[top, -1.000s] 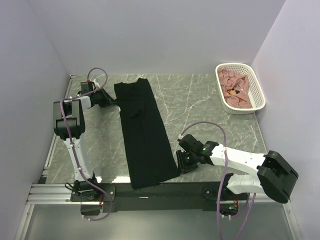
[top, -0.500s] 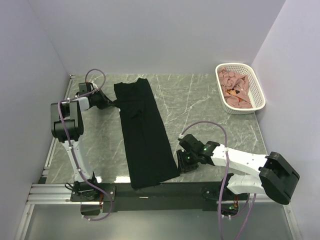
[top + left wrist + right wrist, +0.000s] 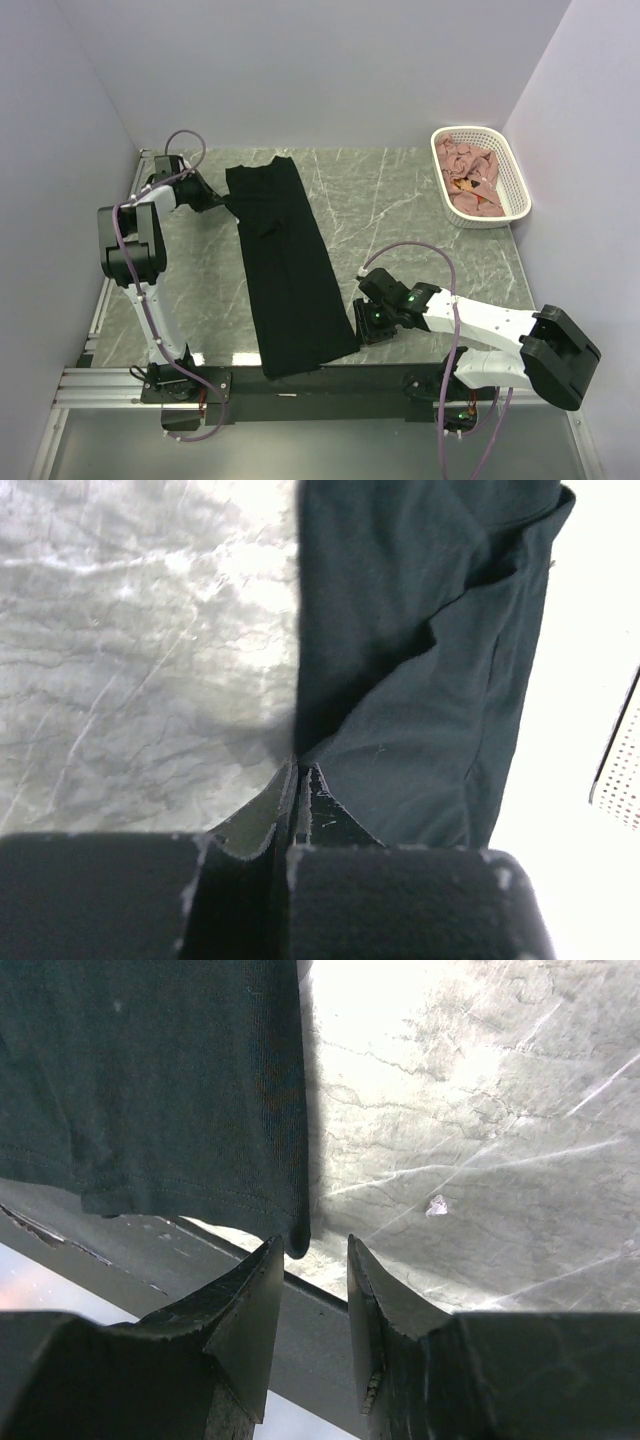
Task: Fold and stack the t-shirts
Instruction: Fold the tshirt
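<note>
The black t-shirt (image 3: 288,270) lies as a long narrow strip down the table, from the far left toward the near edge. My left gripper (image 3: 220,198) is at its far left corner. In the left wrist view the jaws (image 3: 298,770) are shut on the edge of the black cloth (image 3: 430,680). My right gripper (image 3: 358,322) is low beside the shirt's near right corner. Its jaws (image 3: 313,1250) are open, and the hem corner of the black t-shirt (image 3: 150,1080) hangs just between the fingertips (image 3: 270,1260). Pink t-shirts (image 3: 468,178) are heaped in the basket.
The white lattice basket (image 3: 520,190) stands at the far right corner, by the right wall. The table's near edge and a dark rail (image 3: 380,378) run just in front of the right gripper. Walls close the table in on the left, the back and the right.
The left gripper has shut on the shirt's far left edge and shifted slightly to the far left, drawing that corner with it. The right arm has barely moved.
</note>
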Tool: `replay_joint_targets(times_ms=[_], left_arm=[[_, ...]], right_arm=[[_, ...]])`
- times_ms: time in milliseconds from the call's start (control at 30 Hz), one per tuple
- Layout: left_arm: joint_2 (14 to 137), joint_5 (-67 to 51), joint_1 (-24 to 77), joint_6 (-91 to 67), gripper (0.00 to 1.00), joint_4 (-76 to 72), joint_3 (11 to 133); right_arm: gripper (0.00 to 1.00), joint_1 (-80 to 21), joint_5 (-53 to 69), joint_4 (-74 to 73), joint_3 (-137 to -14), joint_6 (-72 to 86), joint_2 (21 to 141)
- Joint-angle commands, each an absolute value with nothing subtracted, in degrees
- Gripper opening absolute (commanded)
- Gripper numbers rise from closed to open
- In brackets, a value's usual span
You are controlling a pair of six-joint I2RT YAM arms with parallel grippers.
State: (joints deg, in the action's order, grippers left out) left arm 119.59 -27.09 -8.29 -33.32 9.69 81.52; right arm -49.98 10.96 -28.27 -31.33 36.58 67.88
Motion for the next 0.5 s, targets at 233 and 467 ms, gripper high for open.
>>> replay_joint_targets(times_ms=[233,467], left_arm=[[117.6,-22.5,-4.0,-35.3,0.04,16.3,90.3],[118.2,-18.5,-3.9,-34.7,0.04,19.1,92.7]], right_arm=[[0.39,-50.0,9.7,-26.9,-32.0,36.2,67.0],[0.38,-50.0,5.7,-27.6,-39.3,28.8,67.6]])
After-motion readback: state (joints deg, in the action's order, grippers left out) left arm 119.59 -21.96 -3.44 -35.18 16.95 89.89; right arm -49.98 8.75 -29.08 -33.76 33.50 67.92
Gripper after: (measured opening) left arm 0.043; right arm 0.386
